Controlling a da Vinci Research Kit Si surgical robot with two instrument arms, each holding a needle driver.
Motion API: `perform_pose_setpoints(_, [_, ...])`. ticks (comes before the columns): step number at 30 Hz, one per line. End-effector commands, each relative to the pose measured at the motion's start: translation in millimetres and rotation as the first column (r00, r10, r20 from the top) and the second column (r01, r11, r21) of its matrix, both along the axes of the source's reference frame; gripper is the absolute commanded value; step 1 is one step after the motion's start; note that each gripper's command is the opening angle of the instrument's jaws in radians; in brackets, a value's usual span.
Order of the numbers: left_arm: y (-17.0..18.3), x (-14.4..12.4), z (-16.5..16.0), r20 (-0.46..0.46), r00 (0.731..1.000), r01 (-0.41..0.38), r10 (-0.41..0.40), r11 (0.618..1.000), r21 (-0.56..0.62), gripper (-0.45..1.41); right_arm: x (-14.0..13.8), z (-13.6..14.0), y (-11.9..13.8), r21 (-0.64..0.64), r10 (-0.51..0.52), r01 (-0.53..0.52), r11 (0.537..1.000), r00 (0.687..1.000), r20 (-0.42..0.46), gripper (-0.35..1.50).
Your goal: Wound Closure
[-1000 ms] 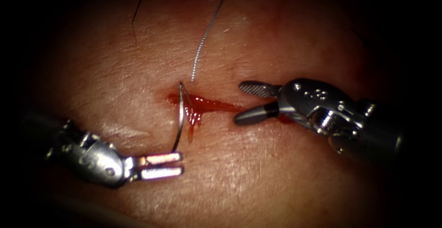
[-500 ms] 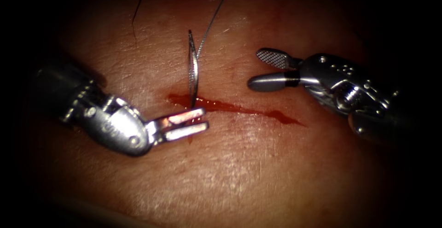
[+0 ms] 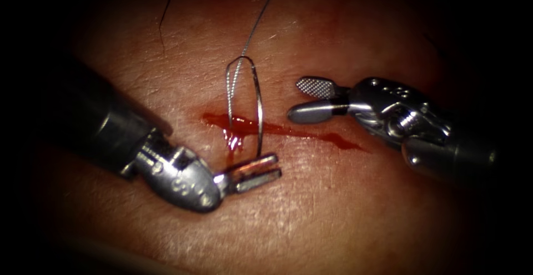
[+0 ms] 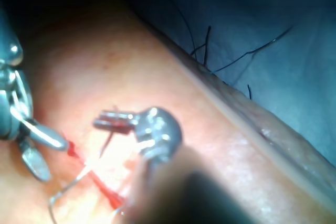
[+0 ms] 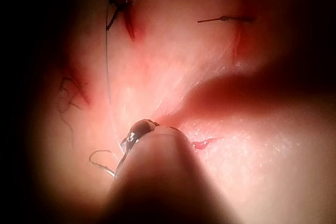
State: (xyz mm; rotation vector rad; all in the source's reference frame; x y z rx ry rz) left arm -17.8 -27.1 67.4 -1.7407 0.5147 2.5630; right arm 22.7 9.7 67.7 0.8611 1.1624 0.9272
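My left tool (image 3: 276, 165) sits just below the cut (image 3: 300, 131), jaws shut on one end of the curved needle (image 3: 259, 108). From there the needle arches up over the cut's left end and comes back down toward the red fluid (image 3: 233, 136). I cannot tell whether that far end is in the tissue (image 3: 333, 214). Thread (image 3: 258, 19) runs from the arch up and away. My right tool (image 3: 295, 98) hovers right of the needle, just above the cut, jaws open and holding nothing. The left wrist view has the left tool (image 4: 100, 123), the needle (image 4: 63, 190) and the right tool (image 4: 52, 158).
A dark cut end of thread (image 3: 162, 22) lies on the tissue at the upper left. The right wrist view has earlier stitches (image 5: 226, 19) and a long thread (image 5: 107, 61) lying over the tissue. The tissue's edge (image 4: 252, 114) borders a blue cloth.
The left tool carried the needle up from the cut, then right and down, turning it into a wide arch. The right tool rose to the right, then came back toward the needle, jaws still open.
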Motion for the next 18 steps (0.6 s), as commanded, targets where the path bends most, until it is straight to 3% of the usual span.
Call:
perform_pose_setpoints(1, [-0.8, 0.0, 0.6, -0.002, 1.0, -0.005, 0.005, 1.0, 0.004, -0.45, 1.5, 1.1, -0.5, 0.009, -0.001, 0.001, 1.0, 1.0, -0.001, 1.13])
perform_pose_setpoints(18, [-1.2, -0.7, 1.1, -0.02, 0.997, -0.076, 0.074, 0.992, -0.104, -0.45, 3.2, 2.6, -0.1, 0.14, -0.016, 0.031, 0.99, 0.994, -0.112, 1.11])
